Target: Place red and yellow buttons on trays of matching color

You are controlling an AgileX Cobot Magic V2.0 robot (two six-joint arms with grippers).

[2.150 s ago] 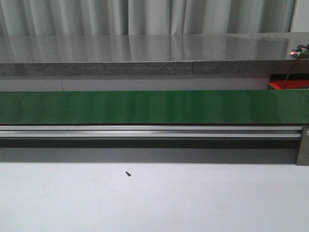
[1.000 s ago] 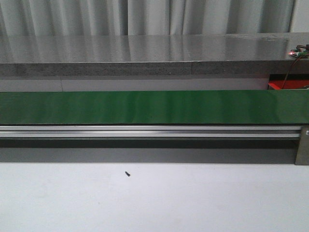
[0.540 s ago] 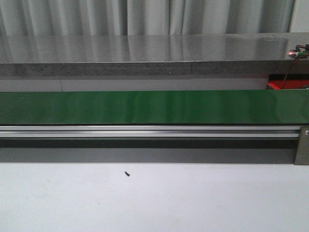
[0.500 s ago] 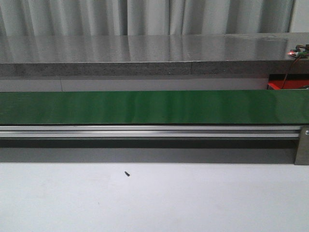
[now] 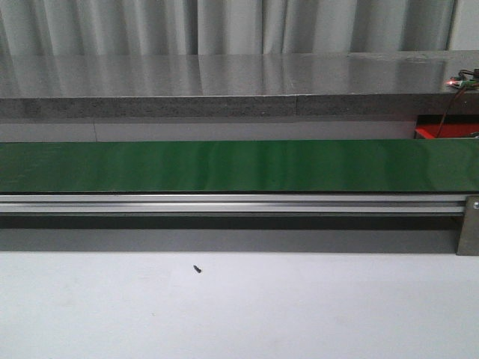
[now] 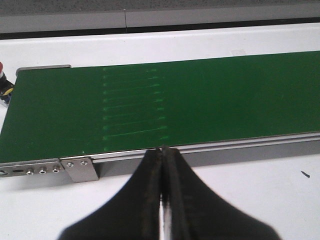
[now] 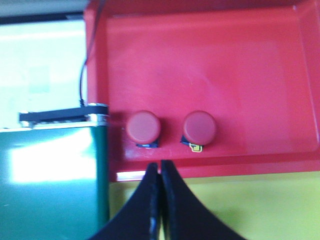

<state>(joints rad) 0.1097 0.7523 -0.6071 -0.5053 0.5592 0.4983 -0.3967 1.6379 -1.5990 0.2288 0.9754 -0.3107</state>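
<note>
Two red buttons [image 7: 143, 127] [image 7: 199, 127] are seen resting side by side in the red tray [image 7: 200, 60], just beyond the pressed-together right gripper [image 7: 159, 167]. The left gripper [image 6: 161, 155] is likewise closed, empty, beside the green belt [image 6: 150, 105].

Soft even light; blurry, overexposed right wrist view

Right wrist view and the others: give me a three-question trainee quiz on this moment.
1. How many red buttons sit in the red tray?
2. True or false: the left gripper is shut with nothing in it.
3. The green belt in the front view carries: A) a yellow button B) no buttons C) a red button.

Key: 1. Two, side by side. 2. True. 3. B.
</note>
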